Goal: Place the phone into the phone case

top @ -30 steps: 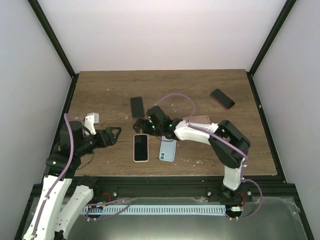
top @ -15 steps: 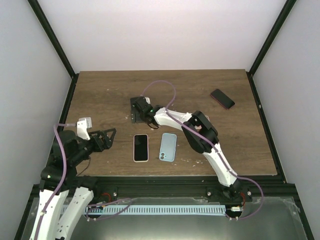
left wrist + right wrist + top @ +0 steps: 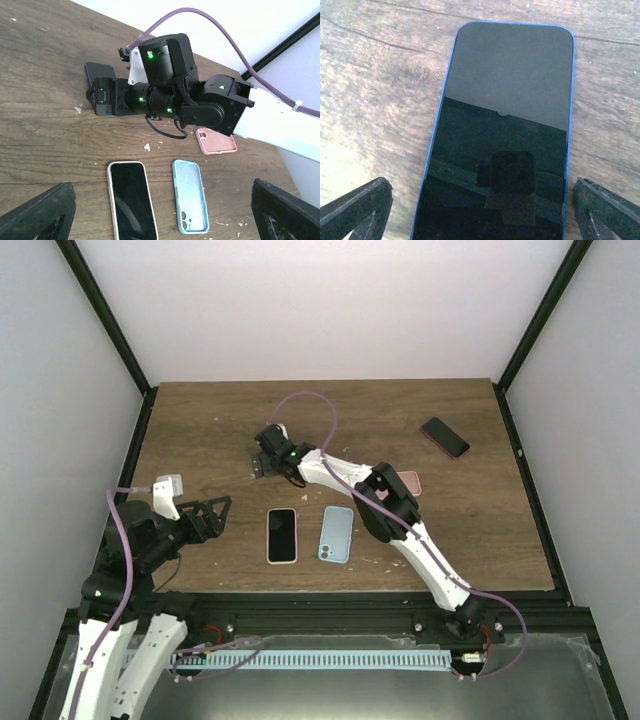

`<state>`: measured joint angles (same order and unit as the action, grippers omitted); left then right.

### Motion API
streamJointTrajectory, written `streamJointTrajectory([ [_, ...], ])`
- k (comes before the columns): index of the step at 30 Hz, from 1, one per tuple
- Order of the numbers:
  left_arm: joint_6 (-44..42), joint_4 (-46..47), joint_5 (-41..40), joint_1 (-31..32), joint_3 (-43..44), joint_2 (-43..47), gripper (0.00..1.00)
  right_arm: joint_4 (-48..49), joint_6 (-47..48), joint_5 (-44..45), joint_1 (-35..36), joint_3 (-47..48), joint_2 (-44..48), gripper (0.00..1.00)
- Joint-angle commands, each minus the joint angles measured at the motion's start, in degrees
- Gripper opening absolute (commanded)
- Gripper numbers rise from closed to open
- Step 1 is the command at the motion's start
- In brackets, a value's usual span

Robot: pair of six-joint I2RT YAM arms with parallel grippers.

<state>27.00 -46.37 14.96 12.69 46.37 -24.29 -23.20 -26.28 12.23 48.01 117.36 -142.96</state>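
A dark phone with a blue edge [image 3: 505, 125] lies flat on the wooden table, filling the right wrist view. My right gripper [image 3: 482, 200] is open just above it, one finger on each side. In the top view this gripper [image 3: 266, 456] covers most of that phone; the left wrist view shows the phone's far end [image 3: 97, 74]. An empty light blue phone case [image 3: 336, 534] lies open side up near the front. My left gripper [image 3: 215, 514] is open and empty, left of the case.
A black-screened phone in a cream case [image 3: 282, 535] lies just left of the blue case. A pink case [image 3: 408, 482] lies to the right, partly behind the right arm. A dark red-edged phone [image 3: 445, 437] lies at the back right.
My right arm has swung from beside the blue case to the back left, over the blue-edged phone. My left arm pulled back a little toward the front left.
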Motion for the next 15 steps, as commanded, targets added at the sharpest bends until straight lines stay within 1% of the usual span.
streamJointTrajectory([
  [1, 0.2, 0.2, -0.9, -0.2, -0.1, 0.7, 0.97, -5.8, 0.5, 0.4, -0.3, 6.0, -4.8, 0.99],
  [9, 0.5, -0.2, -2.1, -0.2, 0.0, 1.4, 0.97, -6.6, 2.6, 1.9, -0.2, 6.1, -4.8, 0.87],
  [12, 0.7, -0.2, -2.7, -0.2, -0.1, 1.9, 0.97, -7.9, 2.9, 3.7, -0.2, 6.2, -4.4, 0.84],
  [15, 0.8, -0.4, -3.0, -0.2, 0.1, 2.2, 0.97, -9.4, 3.4, 4.8, -0.3, 6.0, -4.0, 0.84],
])
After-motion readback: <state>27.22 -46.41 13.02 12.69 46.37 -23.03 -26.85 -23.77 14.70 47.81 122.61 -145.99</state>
